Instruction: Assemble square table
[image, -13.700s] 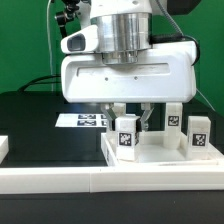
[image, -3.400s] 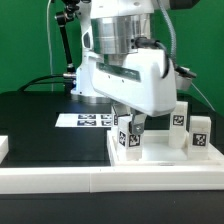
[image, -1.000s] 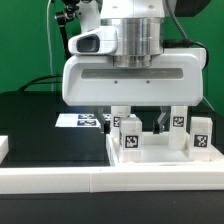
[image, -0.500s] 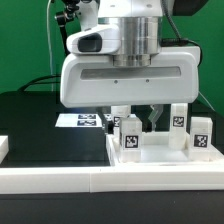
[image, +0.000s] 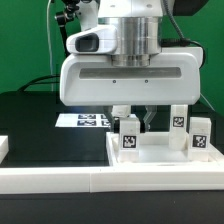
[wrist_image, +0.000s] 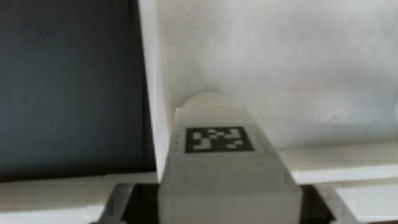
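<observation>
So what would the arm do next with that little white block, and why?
Probably turn it to screw it in, then let go: the gripper is down around the tagged leg, which seems to stand upright on the tabletop, apparently in place. The wrist view shows the leg between the fingers.

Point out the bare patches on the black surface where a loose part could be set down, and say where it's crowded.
Free: the black surface between the marker board and the near white rail. Crowded: the square top at the exterior view's right, where tagged legs stand and the gripper hangs around one leg.
</observation>
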